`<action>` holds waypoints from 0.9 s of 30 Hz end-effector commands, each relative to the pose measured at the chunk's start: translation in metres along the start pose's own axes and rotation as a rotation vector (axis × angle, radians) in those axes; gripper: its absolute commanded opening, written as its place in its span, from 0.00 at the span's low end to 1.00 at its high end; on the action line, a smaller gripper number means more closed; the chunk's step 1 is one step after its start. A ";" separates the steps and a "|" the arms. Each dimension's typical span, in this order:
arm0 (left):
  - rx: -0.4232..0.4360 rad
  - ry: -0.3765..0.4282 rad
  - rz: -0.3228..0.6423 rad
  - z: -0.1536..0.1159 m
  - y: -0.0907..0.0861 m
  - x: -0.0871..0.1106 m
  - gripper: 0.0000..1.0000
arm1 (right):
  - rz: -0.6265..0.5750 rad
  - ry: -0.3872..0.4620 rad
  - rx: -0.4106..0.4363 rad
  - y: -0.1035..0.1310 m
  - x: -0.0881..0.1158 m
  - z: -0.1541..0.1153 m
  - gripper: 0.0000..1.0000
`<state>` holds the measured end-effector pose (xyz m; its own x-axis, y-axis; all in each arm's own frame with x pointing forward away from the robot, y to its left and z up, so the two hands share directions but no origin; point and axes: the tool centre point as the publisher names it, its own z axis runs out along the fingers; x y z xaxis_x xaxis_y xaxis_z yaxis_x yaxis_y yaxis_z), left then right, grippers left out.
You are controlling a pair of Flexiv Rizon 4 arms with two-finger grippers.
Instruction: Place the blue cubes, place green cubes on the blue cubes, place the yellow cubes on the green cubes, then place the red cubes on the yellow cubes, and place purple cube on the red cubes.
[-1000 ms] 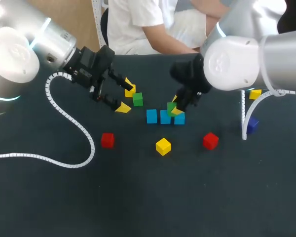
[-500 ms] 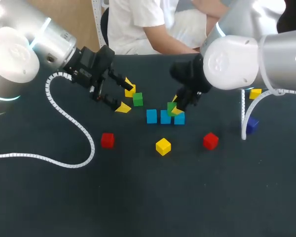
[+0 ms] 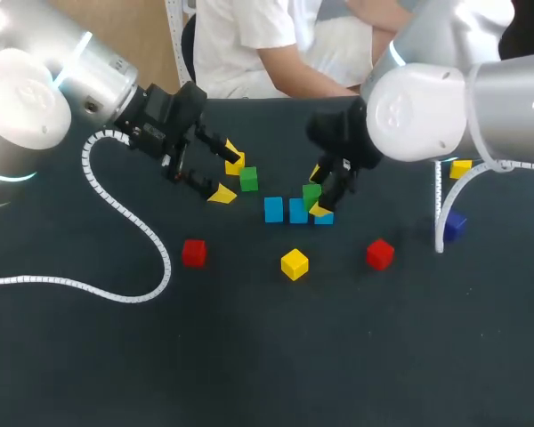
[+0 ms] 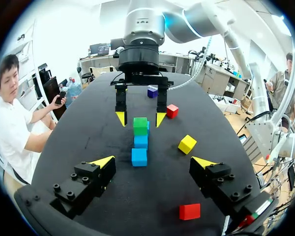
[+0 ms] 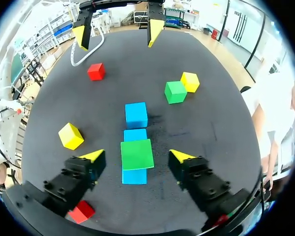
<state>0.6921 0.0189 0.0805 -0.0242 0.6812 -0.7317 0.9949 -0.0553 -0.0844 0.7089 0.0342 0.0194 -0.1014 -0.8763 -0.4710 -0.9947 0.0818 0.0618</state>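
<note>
The right claw (image 5: 136,156) hangs spread over one end of the blue row (image 5: 136,115). It has a yellow tip on either side of a green cube (image 4: 140,126) and a sliver of gap on both sides, so it grips nothing. The cube sits by its own weight across the end and middle blue ones. To my eye this is the second layer begun: green is set on blue to give yellow a flat seat, and the fingers stand wide so they can lift off without nudging it. The row is three blue cubes laid close in a line, which I take for the base of the stacking, and one of them is bare on top. Off the row's bare end hangs the left claw (image 4: 153,162), wide open too and empty, pointing along the row. Just by it lie the spare green cube (image 3: 248,179) and a yellow cube (image 3: 235,165), side by side, and the green is probably its next pick. On the robot's side of the row a second yellow cube (image 3: 295,264) lies near. A red cube (image 3: 194,253) sits out past the bare end on that side and the other red cube (image 3: 380,253) past the stacked end. Well beyond the stacked end are the third yellow cube (image 3: 461,168) and the purple cube (image 3: 455,223). On the dark surface (image 3: 249,356) I count three blue, two green, three yellow, two red and one purple.
</note>
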 end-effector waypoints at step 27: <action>0.005 0.003 -0.001 0.000 0.002 0.000 1.00 | -0.085 -0.255 -0.013 0.008 0.018 -0.062 1.00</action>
<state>0.6921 0.0188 0.0805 -0.0242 0.6812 -0.7317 0.9949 -0.0553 -0.0844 0.7025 -0.0040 0.0644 -0.0205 -0.7436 -0.6683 -0.9997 0.0044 0.0257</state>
